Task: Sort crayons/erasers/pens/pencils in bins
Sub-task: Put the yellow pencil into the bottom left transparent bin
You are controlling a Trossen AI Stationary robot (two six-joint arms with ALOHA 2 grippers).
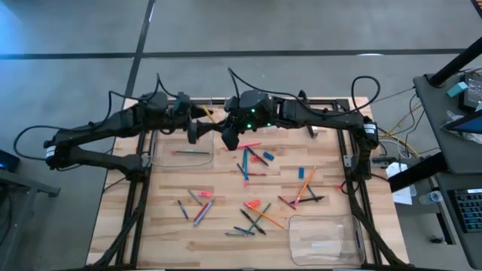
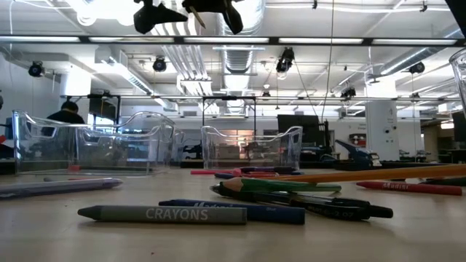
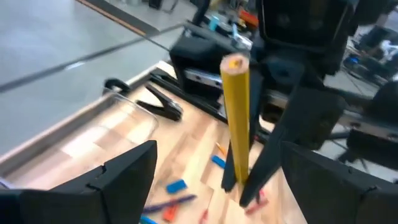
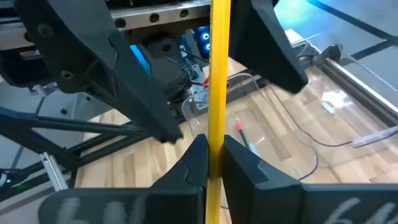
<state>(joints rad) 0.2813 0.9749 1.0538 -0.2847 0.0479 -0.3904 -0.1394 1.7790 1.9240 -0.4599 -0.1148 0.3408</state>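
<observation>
My right gripper [image 1: 230,139] [image 4: 214,146] is shut on a yellow pencil [image 4: 219,74], high above the table's far middle. My left gripper [image 1: 194,134] [image 3: 217,149] is open wide. Its fingers [image 4: 124,81] stand on either side of the pencil's free part without touching it. The pencil's blunt end [image 3: 235,62] points toward the left wrist. A clear bin [image 1: 183,154] with a thin stick in it sits on the table under the left gripper. Another clear bin [image 1: 324,239] sits at the near right. My right gripper pinches the yellow pencil's shaft [image 4: 219,127] between its two fingers, which lie across it. A long part of the pencil sticks out past the fingers toward the left gripper, and a shorter part runs back behind them. The pencil is lifted clear of the table.
Loose pens, pencils and crayons [image 1: 252,214] lie scattered over the table's middle and near part, with blue erasers [image 1: 269,156] among them. A grey crayon [image 2: 164,214] and an orange pencil [image 2: 378,175] lie near the low camera. Two clear bins [image 2: 95,142] [image 2: 251,145] stand farther back.
</observation>
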